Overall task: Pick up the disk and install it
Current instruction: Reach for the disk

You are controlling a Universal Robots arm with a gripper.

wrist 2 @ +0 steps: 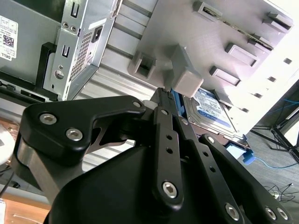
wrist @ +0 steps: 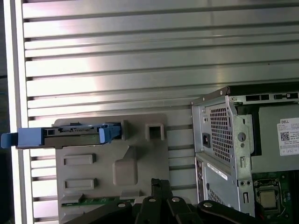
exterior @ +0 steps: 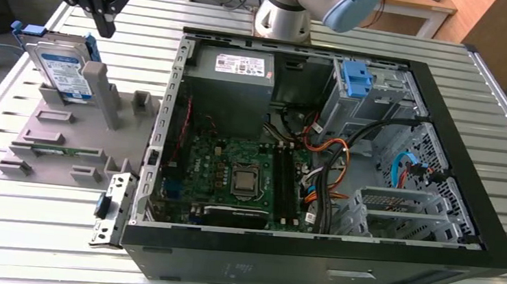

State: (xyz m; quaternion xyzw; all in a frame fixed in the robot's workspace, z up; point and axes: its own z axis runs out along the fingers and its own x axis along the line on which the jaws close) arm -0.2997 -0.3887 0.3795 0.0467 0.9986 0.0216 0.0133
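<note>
Task barely begun: the black, multi-link hand (exterior: 106,27) of the robot arm hangs just above the disk (exterior: 64,74), a flat silver-grey hard drive with a white-and-blue label and a blue plastic carrier frame. The disk stands on edge in a slot of the pale grey plastic holder (exterior: 61,135), below the hand on the slatted aluminium table (exterior: 16,238).

We see the fingers drawn together, tip against tip, with nothing between them. Hand and disk are apart. In the first wrist view the disk (wrist: 70,136) shows edge-on beyond the tip of the hand (wrist: 160,184), its blue frame poking out at both ends of the slot. In the second wrist view the disk (wrist 2: 210,109) lies just past the hand (wrist 2: 163,92), partly behind a grey post of the holder.

Off to one side of the hand, past the holder, lies the open black desktop computer case (exterior: 316,268), its green motherboard (exterior: 232,174) exposed. At the case's end farthest from the hand, a grey metal drive cage (exterior: 382,91) carries a blue plastic latch (exterior: 355,78).

As we judge it, no step is complete. The disk sits ungrasped in its holder, so both the pick-up and the fitting into the case are left.
</note>
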